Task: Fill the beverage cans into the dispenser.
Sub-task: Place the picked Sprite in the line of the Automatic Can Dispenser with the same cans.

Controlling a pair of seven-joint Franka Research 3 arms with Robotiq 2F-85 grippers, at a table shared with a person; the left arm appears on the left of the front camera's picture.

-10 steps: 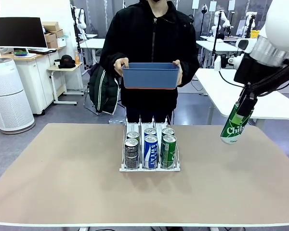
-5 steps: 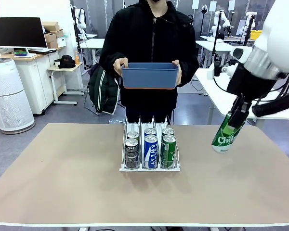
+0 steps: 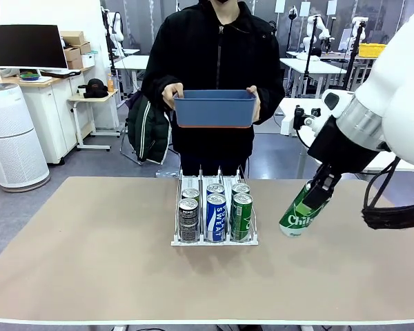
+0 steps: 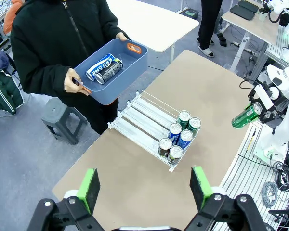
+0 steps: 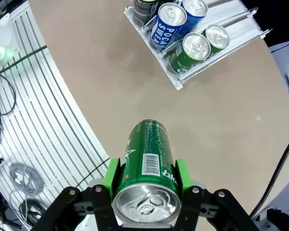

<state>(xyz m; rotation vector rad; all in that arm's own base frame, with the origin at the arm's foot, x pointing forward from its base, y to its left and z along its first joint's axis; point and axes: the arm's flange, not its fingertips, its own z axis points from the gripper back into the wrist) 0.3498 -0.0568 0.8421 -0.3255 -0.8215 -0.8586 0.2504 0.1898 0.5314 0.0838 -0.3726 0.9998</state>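
Change: right end effector (image 3: 317, 195), pinching green can (image 3: 297, 217), now lower, nearer dispenser (image 3: 214, 241) above worktop (image 3: 90, 262).
Left end effector (image 4: 144, 187): spread.
Count: six cans (image 3: 216, 210) in dispenser, two in bin (image 4: 135, 60).

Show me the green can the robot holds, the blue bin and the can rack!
Held green can (image 3: 295, 219): front view, on its label.
Blue bin (image 3: 215, 110): front view, front wall.
Dispenser (image 3: 214, 242): front view, white base.

dispenser (image 3: 193, 242) mid table (image 3: 90, 262) | six cans (image 3: 216, 215) in its near end | lone can (image 3: 294, 222) to its right | bin (image 3: 214, 110) behind
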